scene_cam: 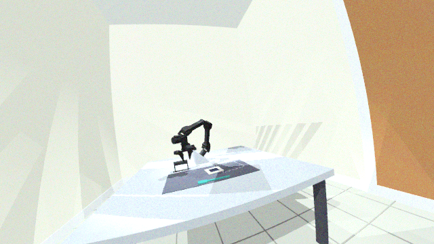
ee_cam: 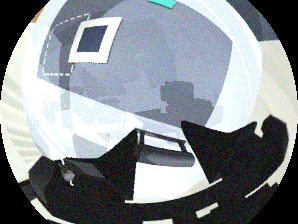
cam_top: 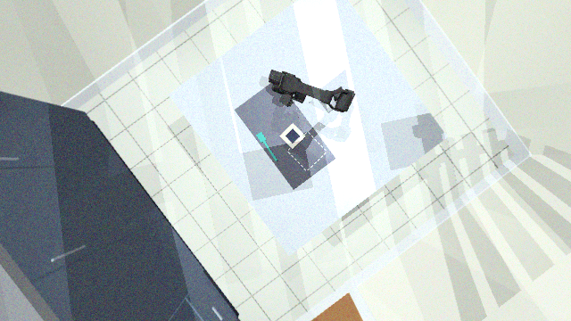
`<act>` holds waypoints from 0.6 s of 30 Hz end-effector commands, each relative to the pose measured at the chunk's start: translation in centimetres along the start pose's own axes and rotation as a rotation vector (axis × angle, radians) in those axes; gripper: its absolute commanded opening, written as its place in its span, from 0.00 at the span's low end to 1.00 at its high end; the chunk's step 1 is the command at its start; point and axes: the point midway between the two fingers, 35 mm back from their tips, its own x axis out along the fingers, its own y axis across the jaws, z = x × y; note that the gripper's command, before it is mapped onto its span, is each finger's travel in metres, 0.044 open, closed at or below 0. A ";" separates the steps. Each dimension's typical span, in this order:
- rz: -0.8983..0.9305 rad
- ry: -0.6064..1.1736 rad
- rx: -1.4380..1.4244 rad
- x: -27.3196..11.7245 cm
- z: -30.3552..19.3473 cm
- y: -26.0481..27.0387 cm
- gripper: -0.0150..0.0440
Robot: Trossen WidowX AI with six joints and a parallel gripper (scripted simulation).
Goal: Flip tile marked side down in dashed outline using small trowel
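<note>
The tile (cam_top: 293, 135) (scene_cam: 214, 170) (ee_cam: 92, 40) lies flat, its white border and dark blue square facing up. It lies beside the dashed outline (cam_top: 307, 169) (ee_cam: 57, 74), at one edge of it. The teal trowel (cam_top: 261, 137) (scene_cam: 202, 181) (ee_cam: 163, 3) lies on the mat (cam_top: 254, 109) (scene_cam: 173, 186) (ee_cam: 200, 55) near its long edge; only a small piece shows in the wrist view. My gripper (scene_cam: 184, 158) (ee_cam: 158, 128) is open and empty, raised near the mat's opposite edge, away from tile and trowel.
A small black stand with a crossbar (scene_cam: 181, 163) (ee_cam: 165, 156) stands by the mat's edge, near and below my fingers. The white table (cam_top: 285, 236) (scene_cam: 142, 207) surrounds the mat. A dark cabinet (cam_top: 120, 223) stands on the floor beyond the table.
</note>
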 end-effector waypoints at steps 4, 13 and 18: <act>-0.002 0.003 0.264 -0.3 -1.2 -0.3 0.71; -0.003 0.003 0.572 -0.6 -2.5 -0.7 0.71; -0.003 0.003 0.744 -0.8 -3.2 -0.8 0.71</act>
